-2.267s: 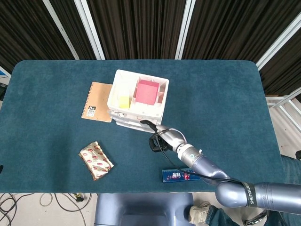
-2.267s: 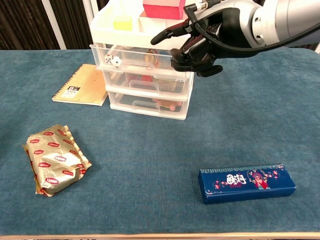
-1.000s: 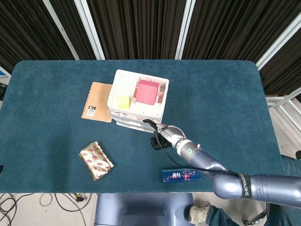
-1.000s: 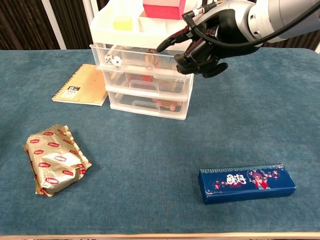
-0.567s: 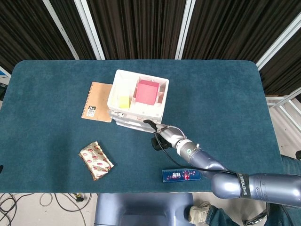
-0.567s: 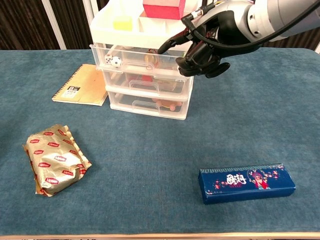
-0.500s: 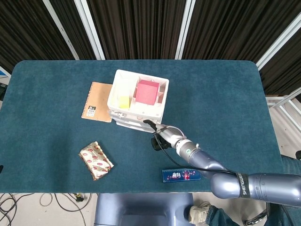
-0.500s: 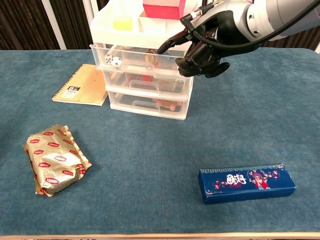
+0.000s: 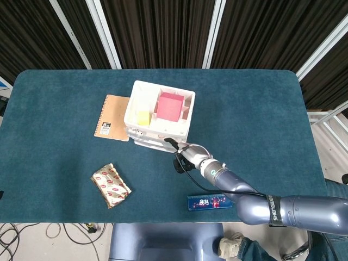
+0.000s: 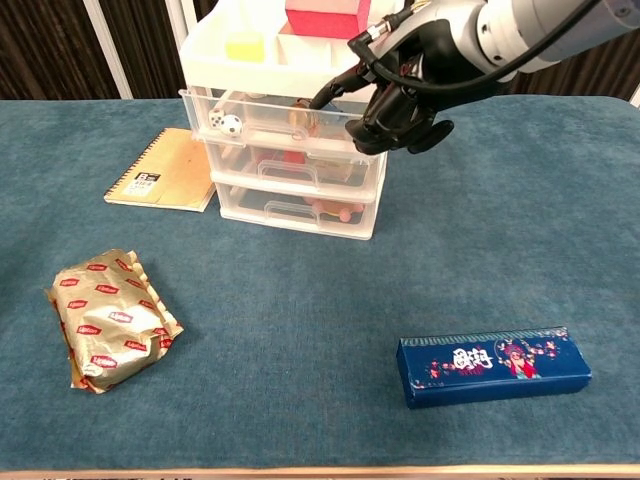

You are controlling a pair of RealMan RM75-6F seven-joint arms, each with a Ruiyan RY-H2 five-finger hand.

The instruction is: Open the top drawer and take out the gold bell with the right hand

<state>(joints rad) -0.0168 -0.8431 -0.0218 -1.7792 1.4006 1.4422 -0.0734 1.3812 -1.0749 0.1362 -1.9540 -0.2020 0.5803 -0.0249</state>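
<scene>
A teal-carpeted counter [image 9: 261, 114] is backed by dark curtains [image 9: 163, 32]. At the top drawer [image 10: 265, 110], the right hand [image 10: 400, 85] is seen with fingers curled; any grip cannot be told.

Right hand [image 10: 400, 95] at the front right corner of the top drawer [image 10: 285, 118], fingers [image 10: 335, 90] curled over its rim, drawer pulled slightly forward of the two below in the clear drawer unit [image 10: 290, 150]. Gold bell [image 10: 299, 117] dimly seen through the clear front, beside dice [image 10: 226, 122]. On the blue cloth: notebook [image 10: 165, 170] left of the unit, foil packet [image 10: 112, 318] near left, blue box [image 10: 493, 364] near right.
</scene>
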